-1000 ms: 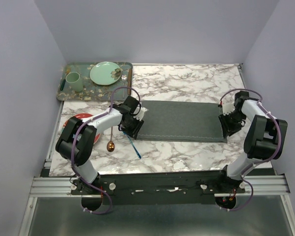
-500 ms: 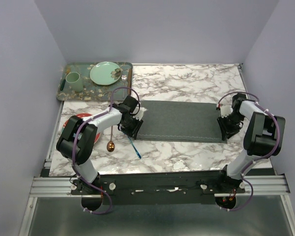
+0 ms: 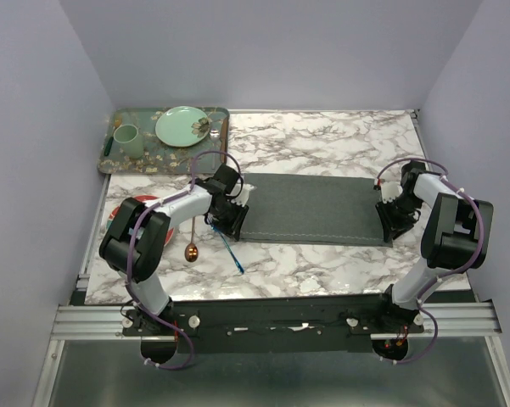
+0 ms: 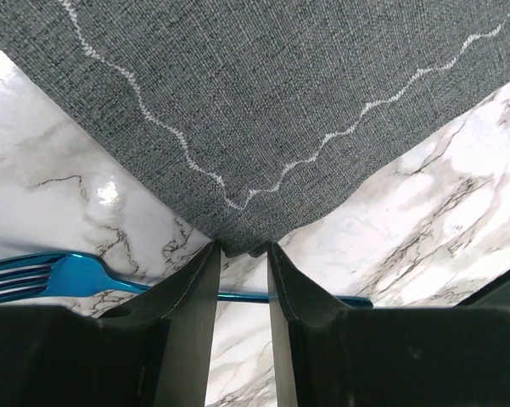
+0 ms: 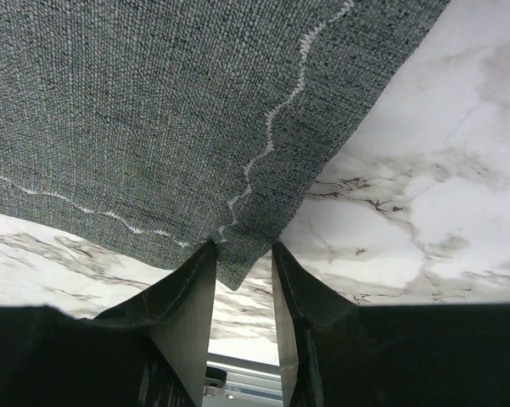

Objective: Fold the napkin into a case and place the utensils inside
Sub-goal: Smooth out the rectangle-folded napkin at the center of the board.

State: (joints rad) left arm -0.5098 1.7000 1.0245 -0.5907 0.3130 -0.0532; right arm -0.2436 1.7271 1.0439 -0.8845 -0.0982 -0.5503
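Closure is the change: both sets of jaws have narrowed over the last second, and the arms barely moved. Spoon [image 3: 191, 252] and fork [image 3: 232, 252] lie untouched on the marble table [image 3: 322, 263], just beside the left gripper [image 4: 242, 254]. It straddles the near-left corner of the napkin [image 3: 314, 208], gap narrow but still showing. Right gripper [image 5: 242, 254] does likewise at the near-right corner. Napkin flat; judged: 2 pinches imminent, then the fold.
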